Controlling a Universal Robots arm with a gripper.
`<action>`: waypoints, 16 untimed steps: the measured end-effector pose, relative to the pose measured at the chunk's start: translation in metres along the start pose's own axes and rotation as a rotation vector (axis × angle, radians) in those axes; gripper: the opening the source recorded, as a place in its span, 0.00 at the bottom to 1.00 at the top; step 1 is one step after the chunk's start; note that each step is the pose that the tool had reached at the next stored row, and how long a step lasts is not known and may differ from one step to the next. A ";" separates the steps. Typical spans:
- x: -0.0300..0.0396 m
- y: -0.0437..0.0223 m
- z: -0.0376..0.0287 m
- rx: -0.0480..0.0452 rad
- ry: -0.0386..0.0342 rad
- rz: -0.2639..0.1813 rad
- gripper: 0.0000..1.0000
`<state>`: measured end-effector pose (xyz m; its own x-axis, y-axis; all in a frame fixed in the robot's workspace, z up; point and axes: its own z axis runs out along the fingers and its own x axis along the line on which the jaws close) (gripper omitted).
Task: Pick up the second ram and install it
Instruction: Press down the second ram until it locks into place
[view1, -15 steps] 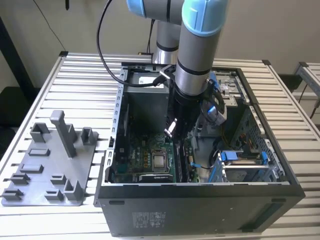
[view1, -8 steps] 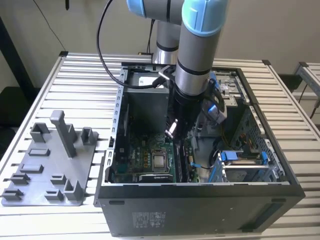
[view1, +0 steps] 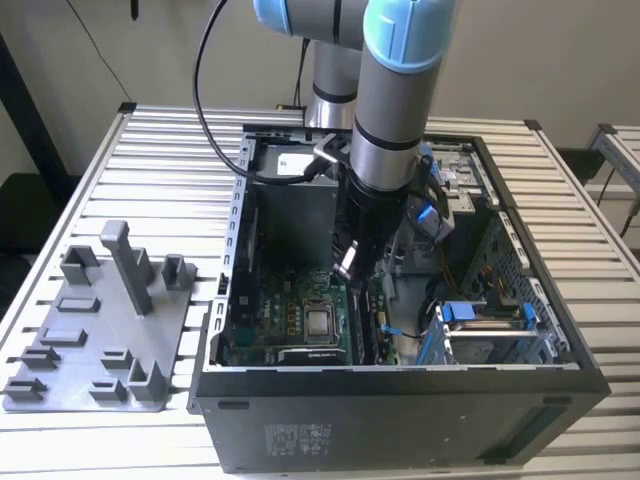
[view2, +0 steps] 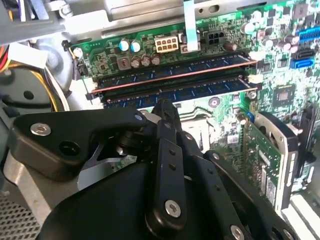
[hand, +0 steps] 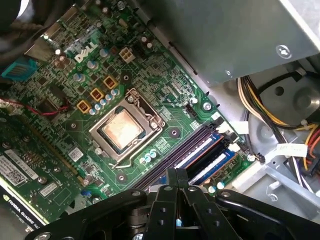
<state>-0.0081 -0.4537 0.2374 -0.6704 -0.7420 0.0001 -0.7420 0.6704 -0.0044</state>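
My gripper (view1: 347, 264) reaches down into the open computer case (view1: 400, 390), over the motherboard (hand: 100, 75). Its black fingers are shut together with nothing visible between them. Two bluish memory sticks stand side by side in the memory slots (hand: 205, 156). In the second wrist view my gripper (view2: 165, 106) has its tips right at the top edge of the nearer stick, the second ram (view2: 200, 90). The other stick (view2: 190, 66) sits in the slot beyond it. I cannot tell whether the tips touch the stick.
The processor lies in its socket (hand: 122, 131) beside the memory slots. A power supply box (view1: 290, 190) and bundled cables (hand: 265, 115) crowd the case. Blue drive-bay clips (view1: 470, 312) sit at the exterior view's right. A grey holder tray (view1: 90, 350) with upright blocks lies left of the case.
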 end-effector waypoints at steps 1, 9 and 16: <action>0.0000 0.0000 0.0000 0.0000 -0.0001 -0.012 0.11; 0.0002 0.0001 0.0004 0.0000 -0.0004 -0.096 0.11; 0.0005 0.0005 0.0010 0.0001 -0.0007 -0.180 0.11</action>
<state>-0.0087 -0.4537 0.2364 -0.5265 -0.8502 0.0001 -0.8502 0.5265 -0.0045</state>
